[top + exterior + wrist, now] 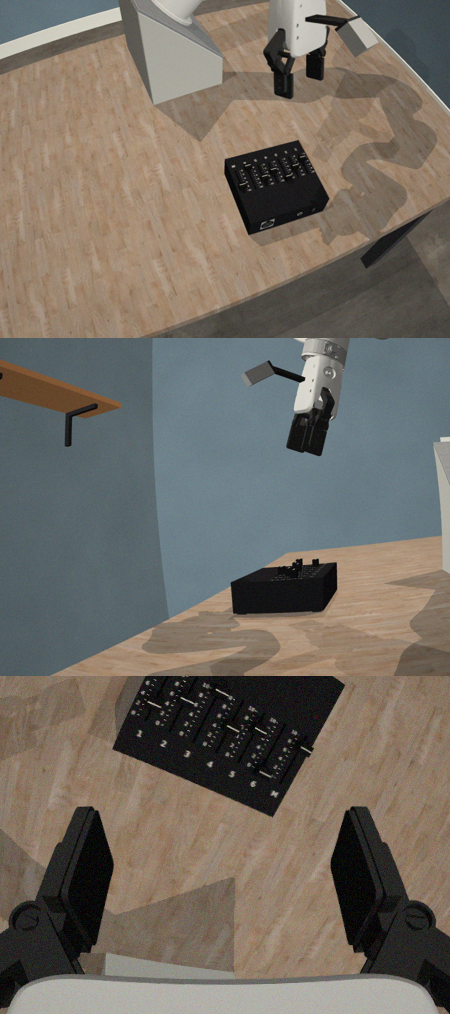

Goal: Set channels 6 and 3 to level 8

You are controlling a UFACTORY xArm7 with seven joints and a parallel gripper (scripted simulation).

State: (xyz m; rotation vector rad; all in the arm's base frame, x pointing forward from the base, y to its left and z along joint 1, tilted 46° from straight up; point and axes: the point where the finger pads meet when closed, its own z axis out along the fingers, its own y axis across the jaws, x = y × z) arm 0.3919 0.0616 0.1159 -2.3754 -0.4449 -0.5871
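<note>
The black lighting desk (276,185) stands flat on the wooden table near its right front edge. It also shows in the exterior view (285,589) and at the top of the wrist view (229,713). It carries a row of faders with white lines on their caps. The channel 6 cap (265,775) sits near the numbered end of its slot. The channel 3 cap (223,691) sits near the far end. Exact levels are too small to read. My gripper (299,78) hangs high above the table behind the desk, open and empty, as the wrist view (223,880) and the exterior view (307,438) show.
The robot's grey base block (174,50) stands at the back of the table. The table's right edge (418,76) runs close to the gripper and the desk. A wooden wall shelf (50,392) hangs far to the left.
</note>
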